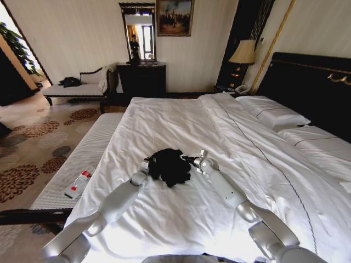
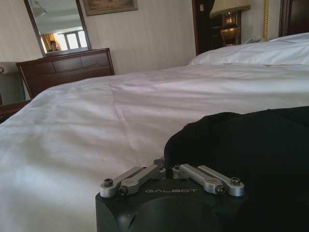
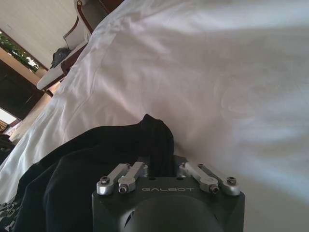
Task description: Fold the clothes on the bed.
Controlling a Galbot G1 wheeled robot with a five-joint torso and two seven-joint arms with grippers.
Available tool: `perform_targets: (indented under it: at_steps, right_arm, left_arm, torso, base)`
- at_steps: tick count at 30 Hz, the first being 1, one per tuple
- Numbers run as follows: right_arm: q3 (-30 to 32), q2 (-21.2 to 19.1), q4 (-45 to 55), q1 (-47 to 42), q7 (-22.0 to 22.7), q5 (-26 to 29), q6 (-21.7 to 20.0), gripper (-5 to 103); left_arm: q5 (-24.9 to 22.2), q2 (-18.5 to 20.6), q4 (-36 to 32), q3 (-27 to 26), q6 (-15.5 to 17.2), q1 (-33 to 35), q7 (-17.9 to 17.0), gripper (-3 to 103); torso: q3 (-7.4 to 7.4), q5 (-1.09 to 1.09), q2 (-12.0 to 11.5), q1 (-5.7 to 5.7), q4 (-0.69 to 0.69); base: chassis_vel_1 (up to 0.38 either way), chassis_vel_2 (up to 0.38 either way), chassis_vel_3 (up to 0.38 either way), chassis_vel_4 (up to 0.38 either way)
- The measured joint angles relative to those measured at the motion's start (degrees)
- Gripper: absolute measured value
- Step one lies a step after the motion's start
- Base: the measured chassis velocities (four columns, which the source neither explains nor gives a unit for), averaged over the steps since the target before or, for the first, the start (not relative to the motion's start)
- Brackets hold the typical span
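White bed (image 1: pixel 164 219) holds bunched black clothes (image 1: pixel 170 164), with left end effector (image 1: pixel 147 164) shut at their edge and right end effector (image 1: pixel 193 160) closing on a fold.

Open white bed (image 1: pixel 181 126) all around the bunched clothes (image 1: pixel 169 163); pillows (image 1: pixel 274 112) well off, toward the headboard

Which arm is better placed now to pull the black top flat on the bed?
Probably the right. The right gripper has a fold of the black top between its fingers, while the left gripper is shut at the fabric's edge on the bed.
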Motion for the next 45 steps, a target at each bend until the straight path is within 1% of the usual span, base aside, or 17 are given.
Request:
perform_targets:
  at_steps: [1,2,5,7,8,9,17,20,21,23,24,27,28,35,40,42,45]
  right_arm:
    - [-0.06,-0.03,0.16,-0.04,0.01,-0.02,0.0,23]
    - [-0.06,-0.03,0.16,-0.04,0.01,-0.02,0.0,23]
    - [-0.13,-0.09,0.59,-0.05,0.13,-0.02,0.01,7]
    - [-0.15,-0.09,0.69,-0.05,0.18,-0.02,0.01,7]
    - [-0.17,-0.09,0.87,-0.04,0.25,0.0,0.01,3]
    - [-0.19,-0.09,1.03,-0.03,0.33,0.01,0.01,1]
    - [-0.23,-1.21,3.18,-0.4,1.08,0.24,0.01,1]
    - [0.02,-3.51,7.3,-0.92,2.17,0.4,0.08,1]
    - [0.02,-3.51,7.3,-0.92,2.17,0.4,0.08,1]
    - [0.52,-5.57,10.64,-1.19,3.1,0.59,0.1,1]
    - [0.52,-5.57,10.64,-1.19,3.1,0.59,0.1,1]
    - [1.17,-8.22,15.46,-1.25,4.76,1.43,-0.07,1]
    - [1.17,-8.22,15.46,-1.25,4.76,1.43,-0.07,1]
    - [0.42,-11.96,22.68,-0.22,7.59,1.72,-0.89,1]
    - [-0.28,-15.0,27.29,1.47,9.67,1.95,-1.07,1]
    - [-1.12,-16.46,29.42,3.39,10.89,3.6,-1.08,1]
    - [-2.12,-17.32,30.65,6.76,12.47,5.34,-1.08,1]
  left_arm:
    - [0.02,-0.04,0.01,-0.01,-0.01,0.01,0.0,1]
    - [0.02,-0.04,0.01,-0.01,-0.01,0.01,0.0,1]
    - [0.05,-0.12,0.02,-0.03,-0.01,0.01,0.0,1]
    - [0.06,-0.13,0.02,-0.03,0.0,0.0,0.0,1]
    - [0.07,-0.14,0.03,-0.04,-0.01,0.0,-0.02,1]
    - [0.08,-0.14,0.02,-0.07,-0.01,-0.01,-0.04,1]
    - [0.09,0.08,-0.76,-0.41,0.16,-0.05,-0.39,1]
    - [-0.32,0.9,-2.55,-0.69,0.77,-0.21,-0.85,1]
    - [-0.32,0.9,-2.55,-0.69,0.77,-0.21,-0.85,1]
    - [-0.95,1.75,-4.18,-0.66,1.46,-0.66,-1.32,1]
    - [-0.95,1.75,-4.18,-0.66,1.46,-0.66,-1.32,1]
    - [-2.03,2.9,-6.97,-0.63,2.66,-1.69,-2.18,1]
    - [-2.03,2.9,-6.97,-0.63,2.66,-1.69,-2.18,1]
    - [-4.97,5.29,-12.7,-1.02,4.91,-4.52,-4.07,1]
    - [-7.11,6.53,-16.4,-1.33,6.38,-7.14,-5.33,1]
    - [-8.63,7.32,-18.07,-1.18,7.15,-8.95,-5.81,1]
    - [-10.13,7.88,-19.13,-0.83,7.81,-11.18,-6.15,1]
  torso:
    - [0.0,0.0,0.0,0.0,0.0]
    - [0.0,0.0,0.0,0.0,0.0]
    - [0.0,0.0,0.0,0.0,0.0]
    - [0.0,0.0,0.0,0.0,0.0]
    - [0.0,0.0,0.0,0.0,0.0]
    - [0.0,0.0,0.0,0.0,0.0]
    - [0.0,0.0,0.0,0.0,0.01]
    - [0.01,0.01,0.0,0.0,0.01]
    - [0.01,0.01,0.0,0.0,0.01]
    - [0.0,0.0,0.0,0.0,0.0]
    - [0.0,0.0,0.0,0.0,0.0]
    - [0.0,0.0,0.0,0.0,-0.01]
    - [0.0,0.0,0.0,0.0,-0.01]
    - [0.0,0.0,0.0,0.0,0.01]
    - [0.0,0.0,0.0,0.0,0.0]
    - [0.0,0.01,0.0,0.0,-0.02]
    - [0.0,0.0,0.0,0.0,-0.01]
  base:
    - [0.0,0.0,0.0,0.0]
    - [0.0,0.0,0.0,0.0]
    - [0.0,0.0,0.0,0.0]
    - [0.0,0.0,0.0,0.0]
    - [0.0,0.0,0.0,0.0]
    - [0.0,0.0,0.0,0.0]
    - [0.0,0.0,0.0,0.0]
    - [0.0,0.0,0.0,0.0]
    - [0.0,0.0,0.0,0.0]
    - [0.0,0.0,0.0,0.0]
    - [0.0,0.0,0.0,0.0]
    - [0.0,0.0,0.0,0.0]
    - [0.0,0.0,0.0,0.0]
    - [0.0,0.0,0.0,0.0]
    - [0.0,0.0,0.0,0.0]
    - [0.0,0.0,0.0,0.0]
    - [0.0,0.0,0.0,0.0]
